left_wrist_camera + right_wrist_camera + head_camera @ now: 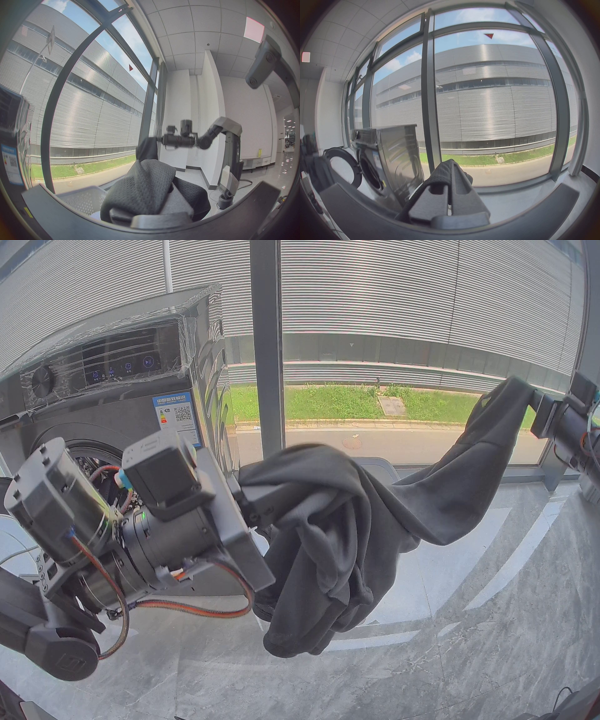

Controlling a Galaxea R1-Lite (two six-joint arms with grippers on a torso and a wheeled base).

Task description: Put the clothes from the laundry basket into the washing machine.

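One dark garment (350, 521) slung in mid-air, left hand (251, 504) clamped on it, right hand (539, 405) likewise

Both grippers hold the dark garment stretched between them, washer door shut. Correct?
No: the washer door is open, per the right wrist view. The left gripper and right gripper do hold the dark garment stretched between them.

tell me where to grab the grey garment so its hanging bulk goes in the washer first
Probably the drooping bunch, low down, coming from the side away from the washer. The garment is stretched between the left claw and right claw, both shut on it, and most of its cloth sags in folds under the left one.
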